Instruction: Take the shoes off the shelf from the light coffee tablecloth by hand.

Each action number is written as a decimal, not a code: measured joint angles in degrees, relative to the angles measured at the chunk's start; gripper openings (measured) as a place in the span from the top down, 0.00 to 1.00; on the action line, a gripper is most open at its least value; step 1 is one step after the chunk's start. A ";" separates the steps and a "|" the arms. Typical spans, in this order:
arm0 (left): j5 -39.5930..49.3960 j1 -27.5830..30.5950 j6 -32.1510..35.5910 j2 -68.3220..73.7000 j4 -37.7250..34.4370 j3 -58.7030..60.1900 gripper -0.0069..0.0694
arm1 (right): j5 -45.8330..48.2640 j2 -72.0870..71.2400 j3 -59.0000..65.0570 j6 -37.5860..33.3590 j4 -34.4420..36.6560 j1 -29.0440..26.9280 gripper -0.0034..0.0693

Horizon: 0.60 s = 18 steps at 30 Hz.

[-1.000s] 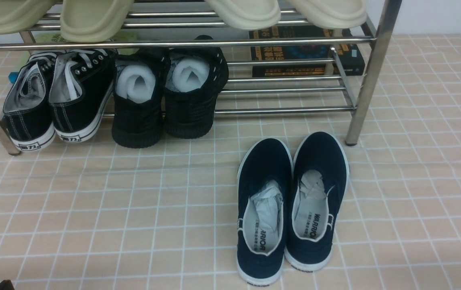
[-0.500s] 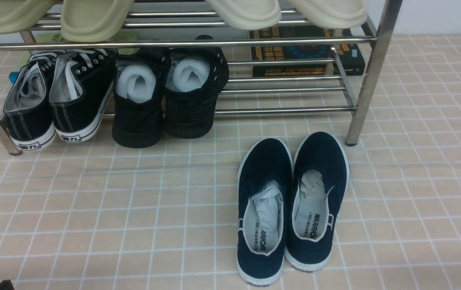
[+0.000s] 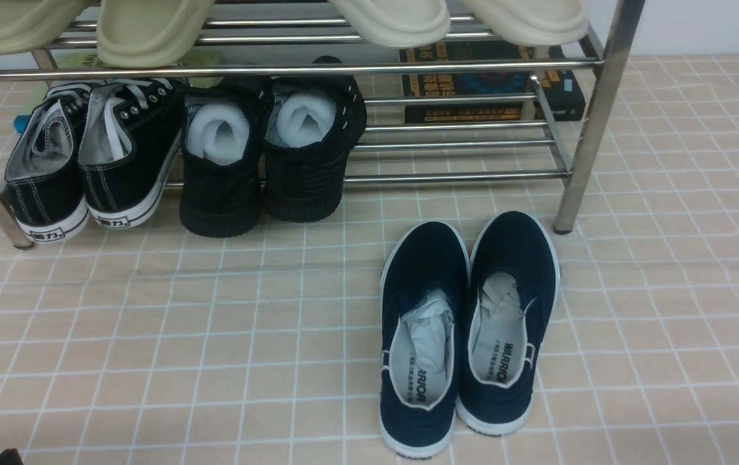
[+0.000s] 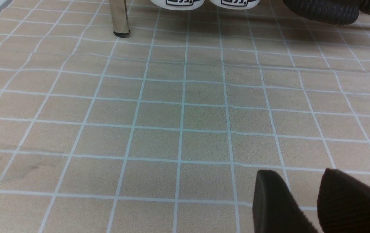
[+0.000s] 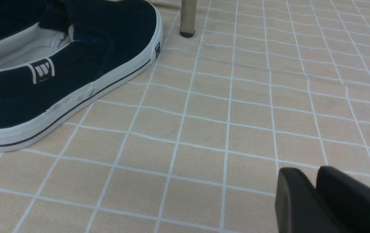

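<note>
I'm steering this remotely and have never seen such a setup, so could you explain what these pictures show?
There are two robot arms, each ending in a claw. One picture looks forward from between the arms; the other two come from cameras on the left and right wrists.

On the light grid-patterned cloth lie two navy slip-on shoes, side by side, with paper inside. Beyond them stands a metal shoe rack with black lace-up sneakers, all-black shoes and, higher up, pale clogs.

The left claw is slightly open, with nothing between its tips. The right claw has a narrow gap and holds nothing either.
</note>
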 joint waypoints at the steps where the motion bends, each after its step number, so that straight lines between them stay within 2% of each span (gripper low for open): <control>1: 0.00 0.00 0.00 0.00 0.00 0.00 0.60 | 0.00 0.00 0.00 0.00 0.00 0.00 0.79; 18: 0.00 0.00 0.00 0.00 0.00 0.00 0.60 | 0.05 0.00 0.00 -0.02 0.00 0.00 0.77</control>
